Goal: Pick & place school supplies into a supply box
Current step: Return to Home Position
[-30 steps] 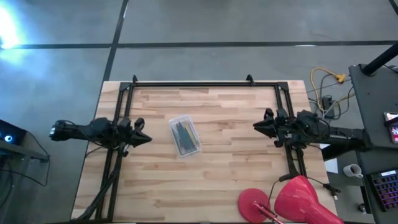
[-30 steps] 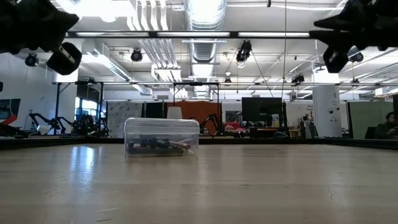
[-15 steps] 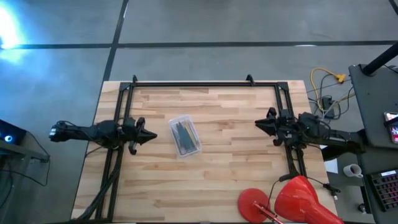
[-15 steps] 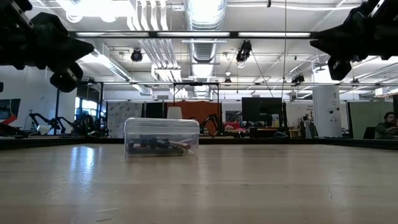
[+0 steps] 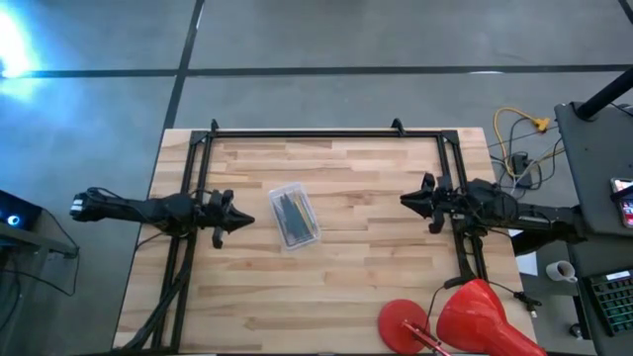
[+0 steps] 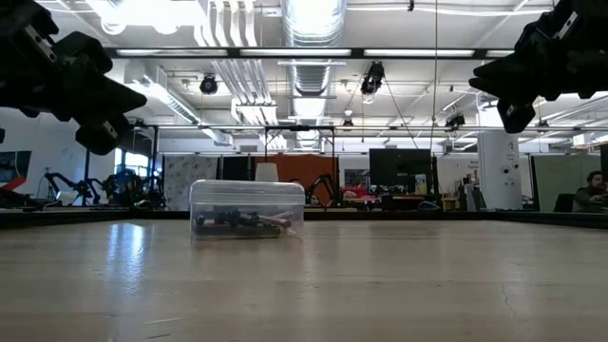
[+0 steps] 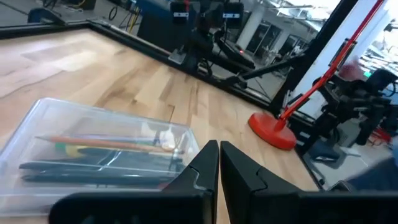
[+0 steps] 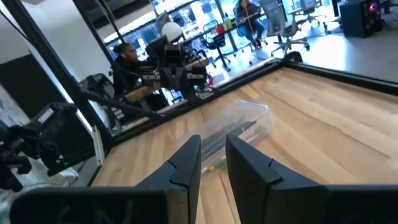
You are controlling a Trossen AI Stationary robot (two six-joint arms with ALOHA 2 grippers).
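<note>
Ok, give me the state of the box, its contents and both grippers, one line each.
supply box: lid closed, resting flat on the table.
pens and pencils: lying inside the closed box.
left gripper: shut, empty, above the table left of the box.
right gripper: slightly open, empty, above the table well right of the box.

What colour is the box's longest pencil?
The pencil is orange; left wrist view shows it best.
</note>
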